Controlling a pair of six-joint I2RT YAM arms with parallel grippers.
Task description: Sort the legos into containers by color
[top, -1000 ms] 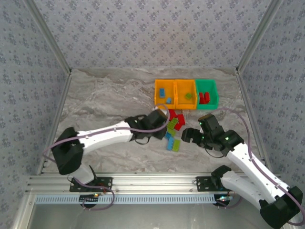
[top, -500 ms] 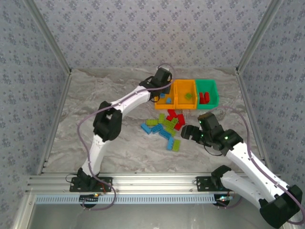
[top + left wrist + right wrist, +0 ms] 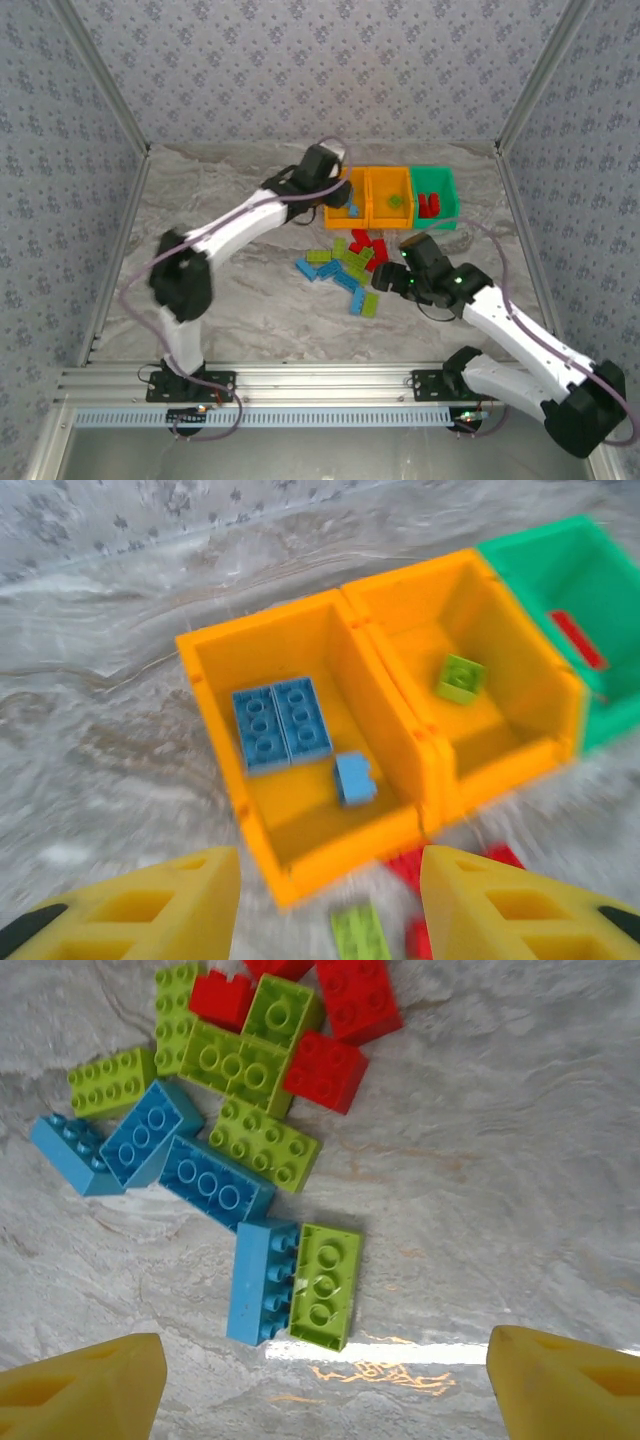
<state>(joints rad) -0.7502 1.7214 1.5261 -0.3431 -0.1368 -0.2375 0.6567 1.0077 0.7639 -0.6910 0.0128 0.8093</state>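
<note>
The three containers stand in a row at the back. The left orange bin (image 3: 345,221) (image 3: 215,695) holds two blue legos (image 3: 280,723) side by side and a smaller blue one (image 3: 355,778). The middle orange bin (image 3: 505,765) holds a lime brick (image 3: 460,677), and the green bin (image 3: 520,555) holds red ones (image 3: 575,638). My left gripper (image 3: 342,200) (image 3: 330,910) hovers open over the left bin's left side, with nothing between its fingers. Loose blue, lime and red legos (image 3: 350,262) lie in a pile. My right gripper (image 3: 383,278) (image 3: 325,1390) is open above a blue brick (image 3: 262,1280) lying against a lime brick (image 3: 325,1285).
The marble table (image 3: 230,210) is bare to the left of the pile and bins. Patterned walls and metal posts close in the back and sides. An aluminium rail (image 3: 320,385) runs along the near edge by the arm bases.
My left arm swung from the pile up to the left orange bin and its jaws opened. My right gripper moved only slightly left, a little closer to the pile.
</note>
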